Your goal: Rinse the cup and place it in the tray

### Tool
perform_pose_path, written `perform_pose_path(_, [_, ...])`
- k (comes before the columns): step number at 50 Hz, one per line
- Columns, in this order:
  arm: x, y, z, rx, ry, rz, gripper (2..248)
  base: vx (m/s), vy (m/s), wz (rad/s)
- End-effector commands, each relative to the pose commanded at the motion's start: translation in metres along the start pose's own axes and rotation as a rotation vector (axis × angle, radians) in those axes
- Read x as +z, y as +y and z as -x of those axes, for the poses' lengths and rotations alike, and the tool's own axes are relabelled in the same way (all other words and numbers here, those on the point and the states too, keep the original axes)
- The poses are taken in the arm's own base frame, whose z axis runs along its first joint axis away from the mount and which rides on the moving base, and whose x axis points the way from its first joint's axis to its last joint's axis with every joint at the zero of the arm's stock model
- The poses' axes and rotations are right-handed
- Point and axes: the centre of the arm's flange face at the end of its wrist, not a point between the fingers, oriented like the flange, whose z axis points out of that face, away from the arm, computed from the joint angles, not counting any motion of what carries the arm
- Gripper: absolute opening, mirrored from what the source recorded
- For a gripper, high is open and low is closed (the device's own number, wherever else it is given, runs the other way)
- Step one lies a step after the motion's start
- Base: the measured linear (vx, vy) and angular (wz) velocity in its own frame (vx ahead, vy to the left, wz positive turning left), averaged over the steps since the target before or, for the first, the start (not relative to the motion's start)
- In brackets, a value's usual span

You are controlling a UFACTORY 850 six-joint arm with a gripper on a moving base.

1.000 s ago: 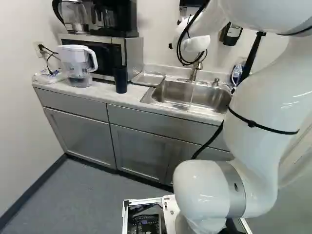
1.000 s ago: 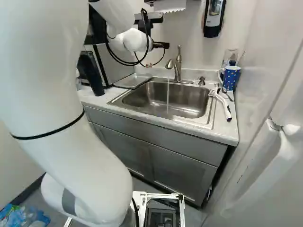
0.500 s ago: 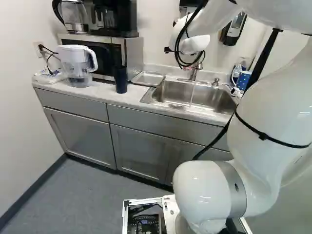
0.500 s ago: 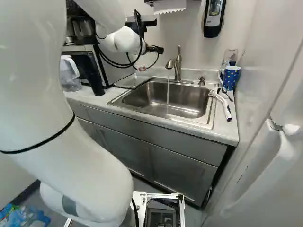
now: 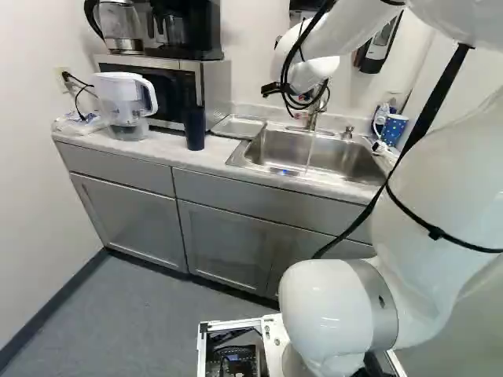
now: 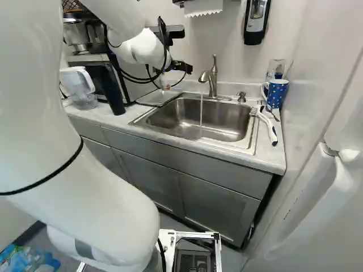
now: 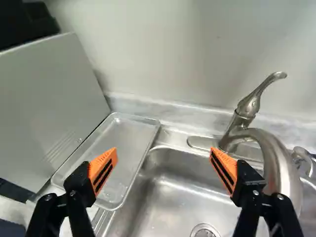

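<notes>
Hangs over the far left part of the sink (image 7: 173, 197) with the end effector (image 7: 164, 152) spread wide, orange pads (image 7: 101, 170) well apart, nothing between them. Most likely to be taken as the cup: the dark tumbler (image 5: 194, 128), upright on the surface (image 5: 169, 149) to the left, just beside the microwave (image 5: 216, 90). Seems set there for an easy side grasp, with open room toward the near edge. Cannot wholly rule out the polka-dot mug (image 6: 276, 93), standing at the far right behind the dish brush (image 6: 269, 130). Lies flat between microwave and basin, in the case of the tray (image 7: 126, 143); presumably put so near to catch drips and keep the carry short after rinsing. Already runs into the basin, the water (image 6: 201, 113) from the faucet (image 6: 212, 82), so probably needs no work at the handle. Touches neither tumbler, tray nor faucet with the end effector, and holds nothing. Calls next for a move left and down to the tumbler, taking care not to knock the microwave's side.
</notes>
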Motion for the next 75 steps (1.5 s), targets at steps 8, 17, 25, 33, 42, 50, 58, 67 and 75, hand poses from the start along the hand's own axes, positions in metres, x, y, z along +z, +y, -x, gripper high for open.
perform_pose_path(8, [-0.004,0.000,0.006,0.000,-0.051,0.000,247,0.000,0.000,0.000])
perform_pose_path(17, [-0.008,0.001,0.014,0.000,-0.109,0.001,247,0.000,0.000,0.000])
perform_pose_path(25, [-0.012,0.001,0.020,0.001,-0.161,0.001,247,0.000,0.000,0.000])
perform_pose_path(33, [-0.017,0.001,0.027,0.001,-0.212,0.002,247,0.000,0.000,0.000])
perform_pose_path(42, [-0.021,0.003,0.033,0.004,-0.269,0.006,247,0.000,0.000,0.000])
perform_pose_path(50, [-0.025,0.007,0.039,0.008,-0.320,0.012,247,0.000,0.000,0.000])
perform_pose_path(58, [-0.030,0.012,0.045,0.016,-0.371,0.022,247,0.000,0.000,0.000])
perform_pose_path(67, [-0.035,0.019,0.051,0.026,-0.416,0.034,247,0.000,0.000,0.000])
perform_pose_path(75, [-0.039,0.026,0.052,0.035,-0.415,0.047,247,0.000,0.000,0.000])
